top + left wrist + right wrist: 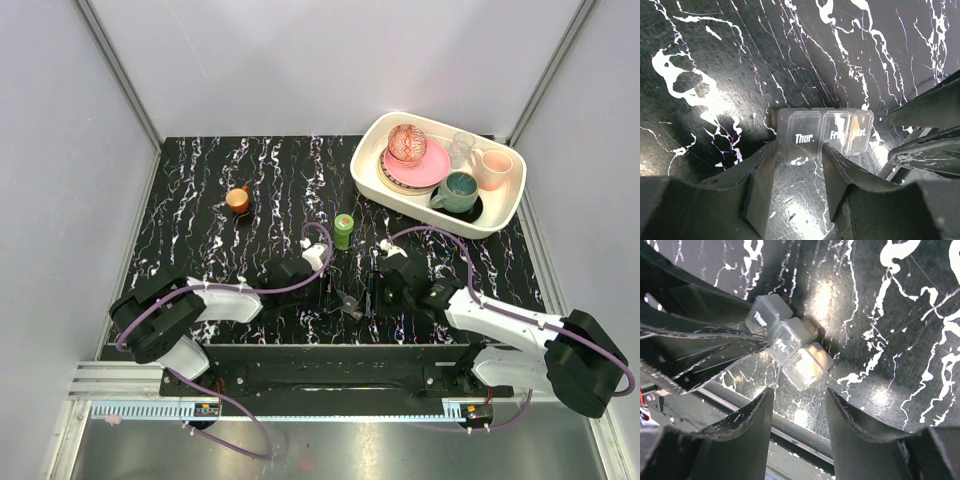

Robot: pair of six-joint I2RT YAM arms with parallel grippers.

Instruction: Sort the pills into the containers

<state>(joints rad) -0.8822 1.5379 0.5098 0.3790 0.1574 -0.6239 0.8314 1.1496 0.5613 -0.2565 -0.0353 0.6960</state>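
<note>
Two grippers met over one pill box [352, 303] at the near centre of the table [200, 250]. The box was a short strip of three compartments and lay flat on the dark marbled surface.

**Left gripper** [799, 150]: the jaws stood about half open, one finger on each side of the "Thur." end of the box. This position probably served to steady the strip. Whether the pads actually pressed on it could not be told.

**Right gripper** [800, 397]: the jaws stood apart and held nothing. The box lay just beyond the fingertips, nearest its unheld end. This placement suggested access to a lid or compartment there.

**View comparison**
- The top view gave the layout only. It showed the green bottle [343, 231] just behind the box, the orange cup [238, 200] well apart to the left, and the tray of dishes [372, 182] at the far right. The arms hid most of the box.
- The left wrist view made the lid labels "Thur.", "Fri." and "Sat." readable.
- The right wrist view showed the left arm's dark fingers crowding the "Thur." end, and a warm tint inside the end compartment. Whether that was a pill could not be told.
- No view showed loose pills.
</note>
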